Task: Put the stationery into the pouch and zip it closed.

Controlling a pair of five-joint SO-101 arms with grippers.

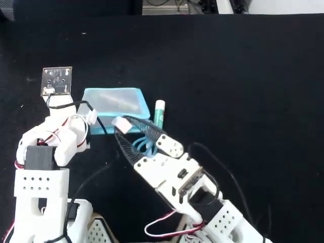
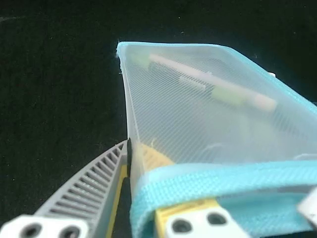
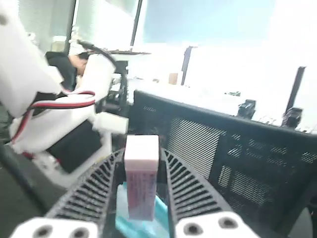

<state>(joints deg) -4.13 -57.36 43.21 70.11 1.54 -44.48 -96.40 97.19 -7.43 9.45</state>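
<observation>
Pouch (image 1: 114,104) lies left of table centre, its 6 o'clock rim partly covered by both arms. The left gripper (image 2: 132,158) is clamped on that rim's corner. The right gripper (image 1: 121,124) pinches an eraser (image 3: 141,173) at the same rim; contact is hard to judge. A glue stick (image 1: 159,112) lies just beside the pouch at 3 o'clock. Open table (image 1: 243,76) spreads from 12 to 3 o'clock. A pen (image 2: 208,82) shows dimly through the mesh.

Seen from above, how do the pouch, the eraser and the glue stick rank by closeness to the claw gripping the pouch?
1. The pouch, clamped in the left gripper itself.
2. The eraser, just alongside, held by the right gripper.
3. The glue stick, lying off the pouch's opposite side.
</observation>
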